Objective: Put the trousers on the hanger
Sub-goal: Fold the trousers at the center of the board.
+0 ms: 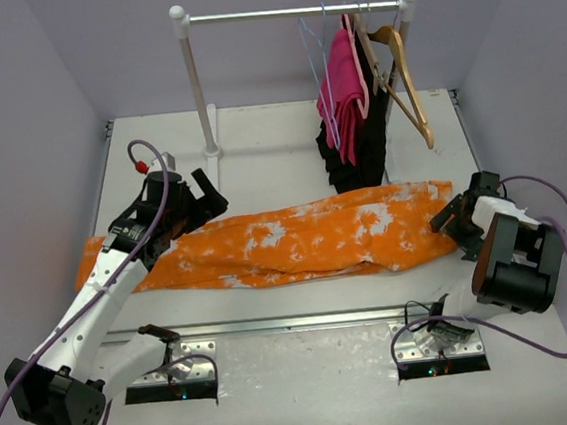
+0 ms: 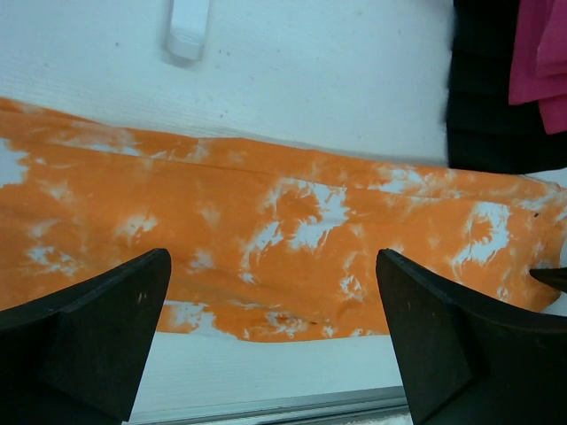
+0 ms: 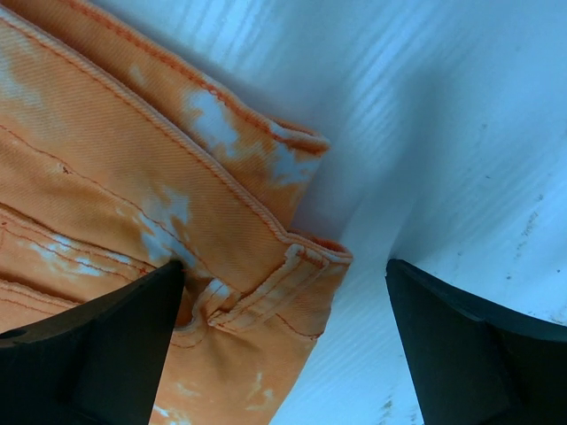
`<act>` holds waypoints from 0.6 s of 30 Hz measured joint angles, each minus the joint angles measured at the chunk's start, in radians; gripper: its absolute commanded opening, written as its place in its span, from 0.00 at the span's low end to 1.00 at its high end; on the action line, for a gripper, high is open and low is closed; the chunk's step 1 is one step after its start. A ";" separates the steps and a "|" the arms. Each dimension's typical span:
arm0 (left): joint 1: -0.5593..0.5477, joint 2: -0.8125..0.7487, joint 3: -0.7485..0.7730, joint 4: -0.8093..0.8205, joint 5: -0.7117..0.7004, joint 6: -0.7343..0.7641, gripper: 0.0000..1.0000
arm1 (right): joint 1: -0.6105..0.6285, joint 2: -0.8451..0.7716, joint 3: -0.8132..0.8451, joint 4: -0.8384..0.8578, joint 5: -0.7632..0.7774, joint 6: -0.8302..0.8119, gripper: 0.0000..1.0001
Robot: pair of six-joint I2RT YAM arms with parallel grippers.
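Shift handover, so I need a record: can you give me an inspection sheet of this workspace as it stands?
Surface: white table, faintly speckled.
Job's things: trousers lie flat across the table; hanger hangs bare on the rail.
Clutter: pink garment, black garment, wooden hanger on the same rail.
Grippers: left gripper open above the trousers; right gripper open at their right end.
Cables: purple cables run along both arms.
Surroundings: plain pale walls.

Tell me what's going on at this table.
A robot is working on the orange trousers, which lie flat across the table. Its left hand hovers open over them toward one end, and its right hand sits open at the waistband corner; neither has a grip yet. The wire hanger hangs bare on the rail, so the trousers are not hung yet.
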 measured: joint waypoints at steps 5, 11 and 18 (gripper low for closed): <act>0.000 -0.031 -0.010 -0.004 0.009 0.025 1.00 | -0.007 0.053 0.043 0.016 -0.029 -0.001 0.97; 0.000 -0.051 -0.016 -0.024 0.014 0.040 1.00 | -0.011 -0.035 -0.036 0.121 -0.084 -0.004 0.97; 0.000 -0.075 -0.016 -0.031 0.014 0.046 1.00 | -0.012 -0.157 -0.128 0.226 -0.222 0.003 0.99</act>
